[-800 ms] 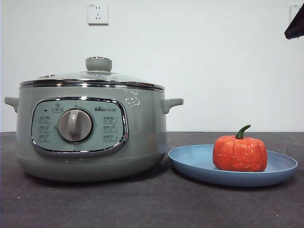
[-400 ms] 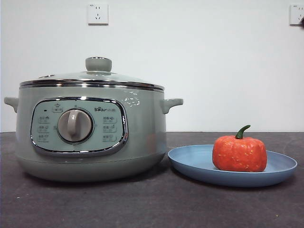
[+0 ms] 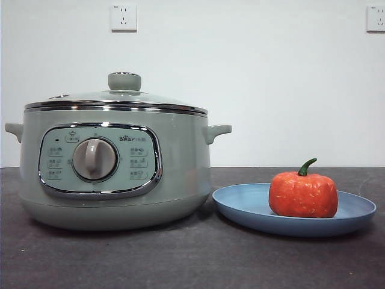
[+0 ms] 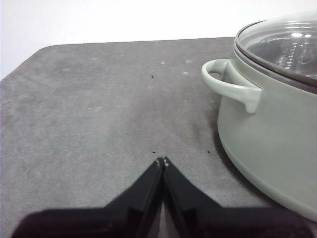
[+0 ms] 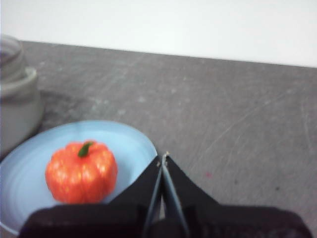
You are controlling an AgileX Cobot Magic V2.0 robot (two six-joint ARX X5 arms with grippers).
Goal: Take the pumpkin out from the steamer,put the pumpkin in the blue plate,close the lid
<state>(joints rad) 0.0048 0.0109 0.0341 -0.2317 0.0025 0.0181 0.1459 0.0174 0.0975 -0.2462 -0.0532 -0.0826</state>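
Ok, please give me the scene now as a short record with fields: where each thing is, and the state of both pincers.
pumpkin: upright on the blue plate, stem up
blue plate: on the table, beside the steamer
steamer: on the table, closed
lid: seated on the steamer
left pincer: shut, empty, above the table near the steamer's handle
right pincer: shut, empty, near the plate's edge

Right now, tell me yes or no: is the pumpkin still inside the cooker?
No, the pumpkin sits on the blue plate beside the cooker, whose lid is shut.
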